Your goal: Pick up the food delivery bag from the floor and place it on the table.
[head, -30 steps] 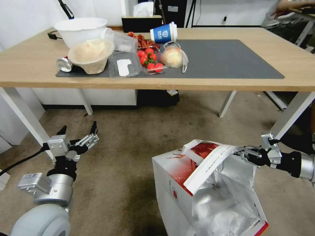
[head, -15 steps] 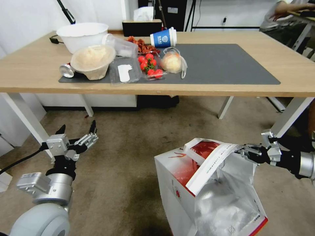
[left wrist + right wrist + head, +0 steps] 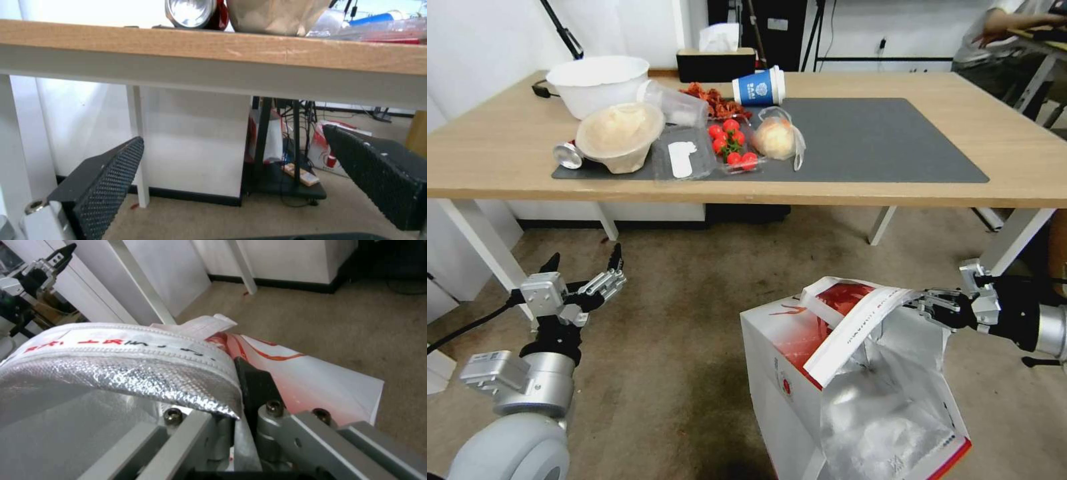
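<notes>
Bag (image 3: 800, 373) gripped at rim, in front of the table (image 3: 1014, 173).
We see the right gripper (image 3: 922, 304) pinching its foil-lined top edge; left gripper (image 3: 584, 265) hangs spread above floor (image 3: 680, 333).

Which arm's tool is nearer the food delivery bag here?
Right. The right tool is shut on the food delivery bag's rim flap. The left tool hangs open over the carpet well off to the bag's left, touching nothing.
</notes>
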